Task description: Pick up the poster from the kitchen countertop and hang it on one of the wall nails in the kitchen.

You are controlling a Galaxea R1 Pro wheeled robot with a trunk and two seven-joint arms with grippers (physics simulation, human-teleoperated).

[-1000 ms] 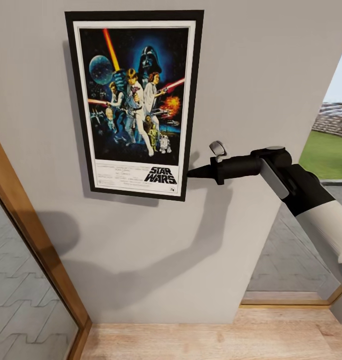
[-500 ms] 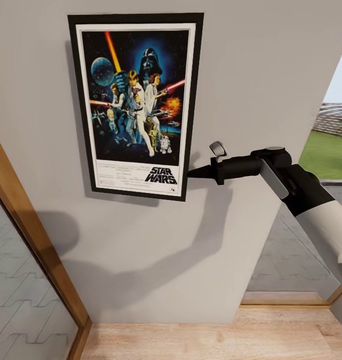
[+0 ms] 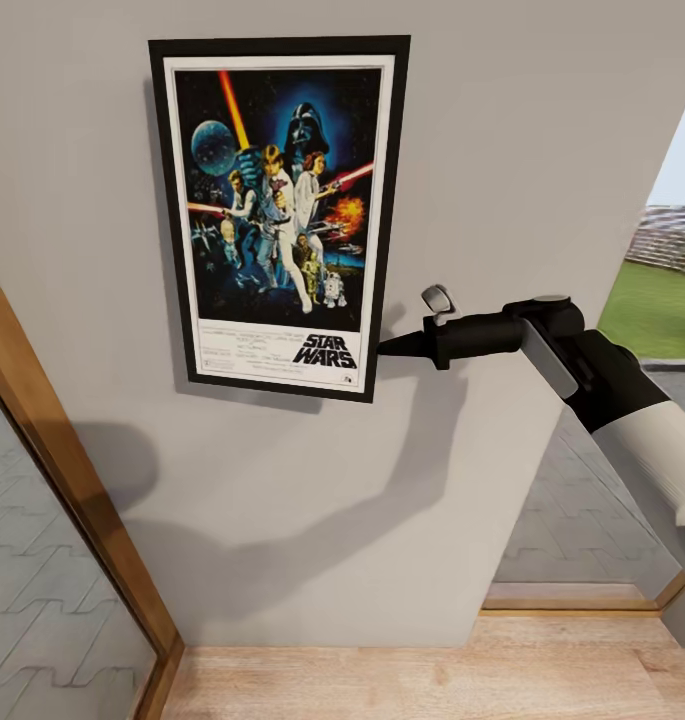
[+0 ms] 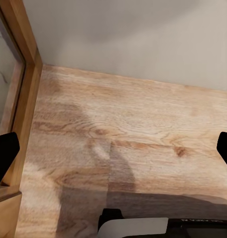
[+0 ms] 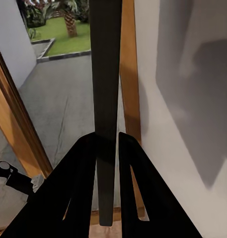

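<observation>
The right pincer (image 3: 387, 348) pinches the poster (image 3: 280, 215) by its right edge against the wall (image 3: 502, 150); releasing should wait until the frame hangs straight.

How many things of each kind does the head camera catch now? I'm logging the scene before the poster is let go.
Poster: 1
Robot arm with right gripper: 1
Wooden window frames: 2
Total: 4

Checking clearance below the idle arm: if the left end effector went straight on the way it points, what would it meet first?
The wood plank floor, as far as the left wrist view shows. The left end effector is open, with nothing between its fingers and the planks.
</observation>
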